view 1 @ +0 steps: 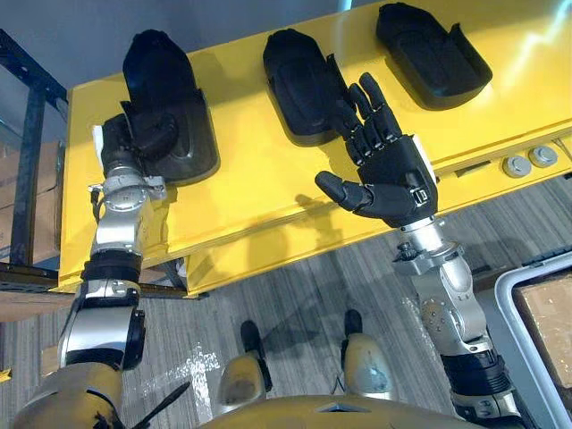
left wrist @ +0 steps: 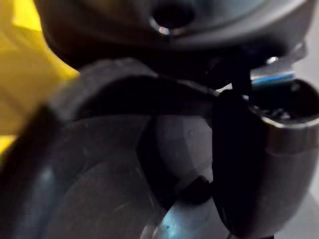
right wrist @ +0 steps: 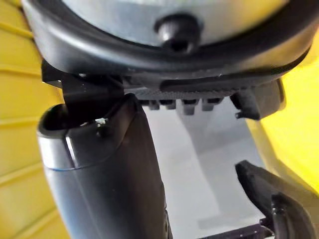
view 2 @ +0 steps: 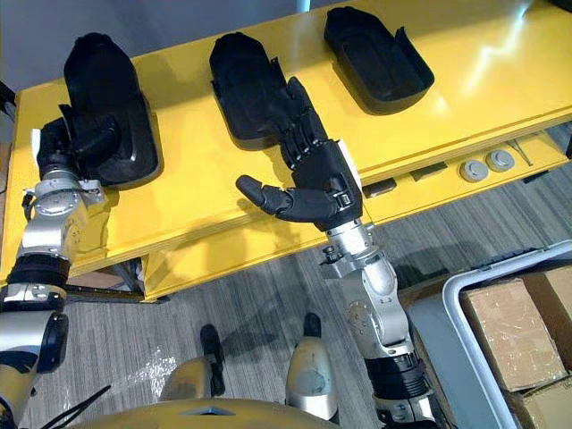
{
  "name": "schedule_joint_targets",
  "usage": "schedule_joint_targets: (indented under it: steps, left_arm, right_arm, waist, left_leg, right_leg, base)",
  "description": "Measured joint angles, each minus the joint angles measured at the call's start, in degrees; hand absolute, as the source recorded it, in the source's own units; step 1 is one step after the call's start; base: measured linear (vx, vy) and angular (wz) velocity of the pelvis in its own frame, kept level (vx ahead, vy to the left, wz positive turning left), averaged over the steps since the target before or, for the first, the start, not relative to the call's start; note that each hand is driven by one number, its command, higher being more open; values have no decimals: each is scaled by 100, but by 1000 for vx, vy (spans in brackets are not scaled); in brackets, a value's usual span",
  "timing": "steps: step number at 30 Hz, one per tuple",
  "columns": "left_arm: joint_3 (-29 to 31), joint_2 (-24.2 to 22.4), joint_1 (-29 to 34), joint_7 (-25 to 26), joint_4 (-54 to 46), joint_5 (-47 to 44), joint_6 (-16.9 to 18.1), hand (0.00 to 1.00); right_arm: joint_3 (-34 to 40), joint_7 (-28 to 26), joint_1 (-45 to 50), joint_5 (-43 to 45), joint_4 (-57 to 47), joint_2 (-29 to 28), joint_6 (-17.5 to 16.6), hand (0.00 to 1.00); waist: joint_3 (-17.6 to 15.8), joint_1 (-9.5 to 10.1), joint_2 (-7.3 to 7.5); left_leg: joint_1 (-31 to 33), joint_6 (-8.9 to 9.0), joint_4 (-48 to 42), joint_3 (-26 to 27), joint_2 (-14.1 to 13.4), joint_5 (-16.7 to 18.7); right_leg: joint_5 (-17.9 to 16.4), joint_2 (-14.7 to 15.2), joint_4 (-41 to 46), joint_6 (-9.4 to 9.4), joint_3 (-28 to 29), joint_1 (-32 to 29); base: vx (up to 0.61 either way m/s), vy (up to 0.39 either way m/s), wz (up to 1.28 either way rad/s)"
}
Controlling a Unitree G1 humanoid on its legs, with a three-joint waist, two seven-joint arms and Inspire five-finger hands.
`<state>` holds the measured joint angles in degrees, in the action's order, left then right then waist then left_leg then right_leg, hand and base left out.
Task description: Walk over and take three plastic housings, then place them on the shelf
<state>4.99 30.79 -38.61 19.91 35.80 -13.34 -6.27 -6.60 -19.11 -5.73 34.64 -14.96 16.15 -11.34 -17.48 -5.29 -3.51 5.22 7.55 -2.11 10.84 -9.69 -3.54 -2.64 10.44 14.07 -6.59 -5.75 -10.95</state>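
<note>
On the yellow worktop [view 1: 241,183], the left housing [view 1: 170,89] is being gripped at its near end by the left hand [view 1: 134,138], fingers curled over its rim. The right hand [view 1: 398,183] is being held open, fingertips at the middle housing [view 1: 295,76]. Farther right, the right housing [view 1: 429,49] is lying untouched. Pick-up is judged in hand; next, opening the left hand on the left housing is called for.

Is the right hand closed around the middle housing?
No, the right hand is open, its fingers straight, by the middle housing.

Bare yellow table [view 1: 241,170] lies between left housing [view 1: 163,71] and middle housing [view 1: 299,85] (an open lane), right housing [view 1: 429,54] beyond.
</note>
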Motion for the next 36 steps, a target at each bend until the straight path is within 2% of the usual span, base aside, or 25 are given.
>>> schedule_joint_targets:
  steps: [6,7,19,33,36]
  left_arm:
    - [67,143,-81,124,101,-28,-26,0]
    - [66,142,-161,126,186,-27,-25,100]
    - [158,140,-234,99,305,-62,-245,100]
    - [149,114,-234,356,524,-391,-319,100]
    - [149,109,-191,354,532,-400,-354,100]
  right_arm:
    - [-95,102,-8,0,-83,-6,47,100]
    - [-95,107,-9,1,-83,-7,47,100]
    - [-100,103,-9,1,-85,-13,47,100]
    - [-81,108,57,2,-86,-47,47,100]
    - [-82,101,101,5,-85,-71,46,100]
  waist:
    - [-66,-45,69]
    - [-77,-45,88]
    - [-86,-92,104]
    - [-44,-138,104]
    - [103,-134,104]
  left_leg:
    - [22,-2,-18,5,-4,-8]
    - [24,-1,-33,4,-5,-8]
    - [-71,-2,-48,10,-4,-8]
    - [-460,-8,149,3,3,-19]
    - [-481,-11,199,14,2,-22]
  right_leg:
    - [12,0,81,-21,19,-59]
    - [13,1,87,-22,23,-58]
    - [33,5,53,-58,38,62]
    - [169,-19,-401,-162,-39,607]
    - [237,-36,-559,-162,-46,669]
  base:
    - [0,0,0]
    - [0,0,0]
    - [-8,0,0]
    - [0,0,0]
    - [0,0,0]
